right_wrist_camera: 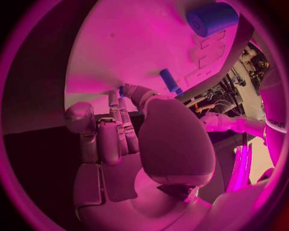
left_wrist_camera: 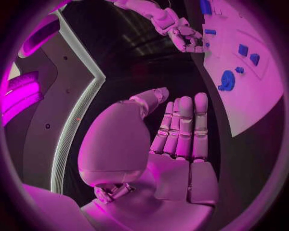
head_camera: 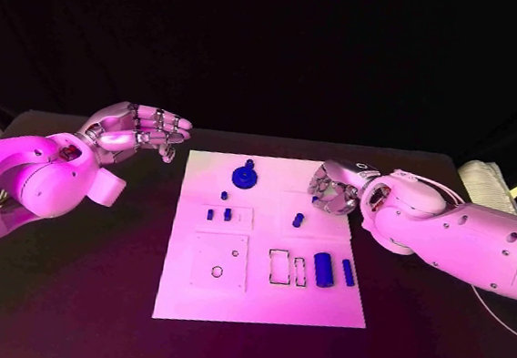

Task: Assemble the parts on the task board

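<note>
Nearest you on the task board (head_camera: 317, 313) lies a bare white margin. Past it, a square plate with a ring (head_camera: 216, 271) and the open rectangular slots (head_camera: 287, 267) stand unfilled, as far as you can judge. Two loose blue cylinders (head_camera: 323, 269) lie just beside those slots, well short of the right fingers. Further on, small blue pegs (head_camera: 219, 214) sit at the board's middle, and one small blue piece (head_camera: 296, 219) lies near the right fingers.

Right hand (head_camera: 337, 190): fingers curled in over the board's far right edge; you cannot tell whether they pinch a part.

Left hand (head_camera: 137, 130): fingers apart, holding nothing, raised off the surface (head_camera: 80, 298), just beside the board's left edge.

Blue gear (head_camera: 244, 177) sits at the far end, between the two hands.

Judgement: early stage; most parts look unseated and most seating is left.
</note>
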You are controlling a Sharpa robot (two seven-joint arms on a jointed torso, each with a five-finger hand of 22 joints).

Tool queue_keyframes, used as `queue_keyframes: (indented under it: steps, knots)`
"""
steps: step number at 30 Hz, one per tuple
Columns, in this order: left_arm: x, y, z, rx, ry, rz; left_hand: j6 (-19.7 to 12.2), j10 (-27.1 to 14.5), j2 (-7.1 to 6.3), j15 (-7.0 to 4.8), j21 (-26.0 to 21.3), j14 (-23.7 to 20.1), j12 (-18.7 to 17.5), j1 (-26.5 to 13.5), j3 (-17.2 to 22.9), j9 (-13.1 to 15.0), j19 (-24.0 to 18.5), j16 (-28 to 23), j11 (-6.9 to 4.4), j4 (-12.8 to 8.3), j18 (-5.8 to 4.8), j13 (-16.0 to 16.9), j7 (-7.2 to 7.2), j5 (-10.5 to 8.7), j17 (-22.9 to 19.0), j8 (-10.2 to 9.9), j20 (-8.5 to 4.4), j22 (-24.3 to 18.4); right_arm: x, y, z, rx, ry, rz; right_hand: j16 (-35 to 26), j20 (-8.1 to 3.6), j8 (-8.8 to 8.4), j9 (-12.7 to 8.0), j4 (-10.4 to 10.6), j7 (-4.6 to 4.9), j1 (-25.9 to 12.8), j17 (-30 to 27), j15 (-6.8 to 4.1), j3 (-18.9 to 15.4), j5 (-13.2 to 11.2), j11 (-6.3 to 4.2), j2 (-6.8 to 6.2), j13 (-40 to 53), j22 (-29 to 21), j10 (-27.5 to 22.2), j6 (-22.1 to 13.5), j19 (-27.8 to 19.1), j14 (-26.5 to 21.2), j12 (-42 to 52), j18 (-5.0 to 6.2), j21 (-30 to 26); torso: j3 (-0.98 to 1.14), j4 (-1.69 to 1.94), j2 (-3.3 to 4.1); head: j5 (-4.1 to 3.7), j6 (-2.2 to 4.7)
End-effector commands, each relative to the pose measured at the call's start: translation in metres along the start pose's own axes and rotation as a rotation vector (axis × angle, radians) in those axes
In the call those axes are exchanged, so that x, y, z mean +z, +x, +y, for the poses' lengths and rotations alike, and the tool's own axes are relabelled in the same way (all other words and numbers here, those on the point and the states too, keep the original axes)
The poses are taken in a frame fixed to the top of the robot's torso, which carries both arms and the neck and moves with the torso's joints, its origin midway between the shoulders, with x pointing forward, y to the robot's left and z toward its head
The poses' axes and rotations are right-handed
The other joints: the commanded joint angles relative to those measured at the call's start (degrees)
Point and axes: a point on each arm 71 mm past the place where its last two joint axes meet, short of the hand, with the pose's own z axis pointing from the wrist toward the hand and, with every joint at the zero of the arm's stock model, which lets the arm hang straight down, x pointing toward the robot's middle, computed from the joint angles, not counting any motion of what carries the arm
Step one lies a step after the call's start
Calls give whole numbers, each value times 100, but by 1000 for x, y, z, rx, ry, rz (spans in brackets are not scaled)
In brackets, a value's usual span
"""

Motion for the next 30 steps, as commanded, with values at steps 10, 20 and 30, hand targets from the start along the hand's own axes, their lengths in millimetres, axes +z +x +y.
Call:
queue_keyframes:
  steps: [10,20,30]
  knots:
    - [-1,1,0,-20,-5,15,-87,-73,-12,27,49,26,43,-44,-31,-9,74,-45,4,10,84,-14,14,16,-15,33,3,13,0,8,5,6,-17,46,115,-114,236,211,-204,-87,63,85,-118,241,-95,-127,246,130,273,388,278,70,311,90,-127,191,1,-7,-2,6,-36]
    - [-1,0,0,-17,-12,13,-99,-86,-13,29,53,28,46,-40,-28,-11,81,-46,7,7,84,-16,18,16,-16,34,4,14,0,9,6,-52,5,50,142,-143,295,310,-368,-91,99,101,-139,321,13,-143,287,176,346,457,289,62,312,62,-131,242,2,-5,-3,-2,-45]
    - [-1,0,0,-14,-14,11,-116,-104,-18,33,55,28,49,-38,-26,-13,87,-49,14,5,83,-19,26,15,-19,34,6,16,-2,4,12,-98,18,-40,169,-175,367,437,-653,-100,151,109,-163,574,48,-161,314,266,532,614,341,57,310,53,-144,390,4,-6,-6,-19,-49]
